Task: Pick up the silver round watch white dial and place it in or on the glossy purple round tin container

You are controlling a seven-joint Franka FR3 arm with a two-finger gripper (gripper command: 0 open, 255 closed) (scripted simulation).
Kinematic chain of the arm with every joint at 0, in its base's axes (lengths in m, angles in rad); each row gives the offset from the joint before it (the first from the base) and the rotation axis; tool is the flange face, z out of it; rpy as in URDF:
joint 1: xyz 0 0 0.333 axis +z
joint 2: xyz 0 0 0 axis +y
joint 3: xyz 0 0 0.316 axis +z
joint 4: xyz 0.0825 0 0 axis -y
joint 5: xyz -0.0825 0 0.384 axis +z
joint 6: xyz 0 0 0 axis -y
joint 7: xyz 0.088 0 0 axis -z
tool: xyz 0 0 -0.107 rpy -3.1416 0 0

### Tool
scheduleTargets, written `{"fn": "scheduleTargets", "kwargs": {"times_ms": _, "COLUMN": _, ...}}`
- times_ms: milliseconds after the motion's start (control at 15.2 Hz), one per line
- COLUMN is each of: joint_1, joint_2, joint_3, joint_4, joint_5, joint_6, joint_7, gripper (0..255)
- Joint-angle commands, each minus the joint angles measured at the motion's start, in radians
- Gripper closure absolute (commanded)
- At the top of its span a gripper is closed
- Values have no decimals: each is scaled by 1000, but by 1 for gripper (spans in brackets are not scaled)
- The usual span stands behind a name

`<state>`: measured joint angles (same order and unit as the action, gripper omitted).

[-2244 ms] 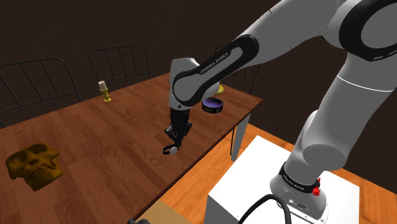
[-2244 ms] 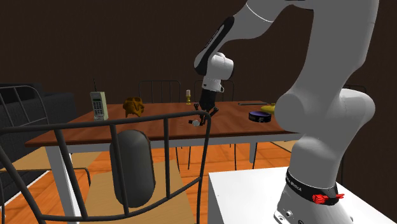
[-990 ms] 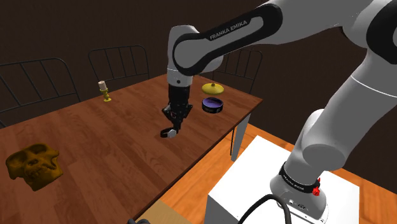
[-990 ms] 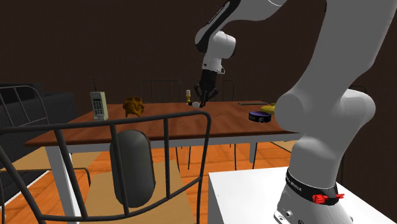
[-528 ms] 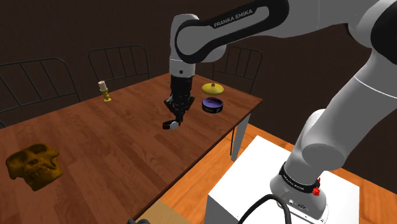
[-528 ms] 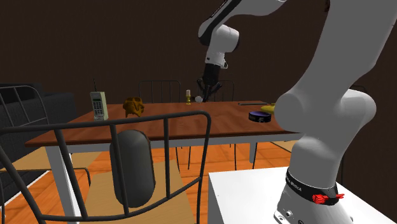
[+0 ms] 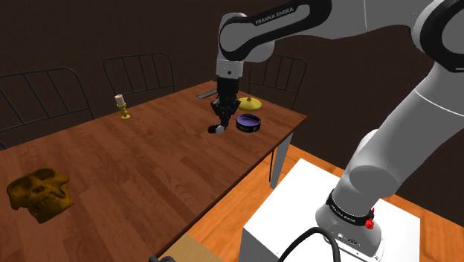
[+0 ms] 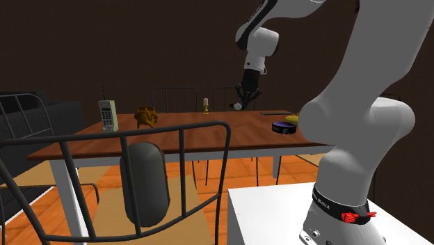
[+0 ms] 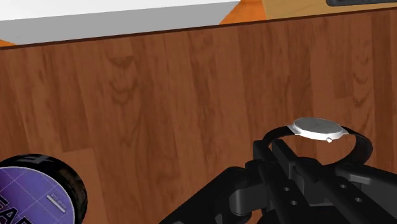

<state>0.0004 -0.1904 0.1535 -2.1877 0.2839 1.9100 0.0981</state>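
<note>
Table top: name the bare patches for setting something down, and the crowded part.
Widest bare wood lies between the golden skull and the gripper, holding the watch. More lies between the small yellow candlestick and the skull. Crowded: the corner with the purple tin and yellow dish.

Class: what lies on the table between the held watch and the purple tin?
Nothing but bare wooden table between the watch and the purple tin, seen in the wrist view.
</note>
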Motion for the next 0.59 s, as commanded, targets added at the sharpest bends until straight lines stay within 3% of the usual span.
{"fn": "scheduleTargets", "kwargs": {"times_ms": 0, "joint_1": -23, "joint_2": 5, "joint_3": -30, "joint_4": 10, "joint_5": -13, "joint_6": -18, "joint_7": -47, "gripper": 255}}
{"fn": "scheduleTargets", "kwargs": {"times_ms": 528, "joint_1": -113, "joint_2": 77, "joint_3": -142, "joint_4": 105, "joint_5": -63, "joint_6": -82, "joint_7": -216, "gripper": 255}}
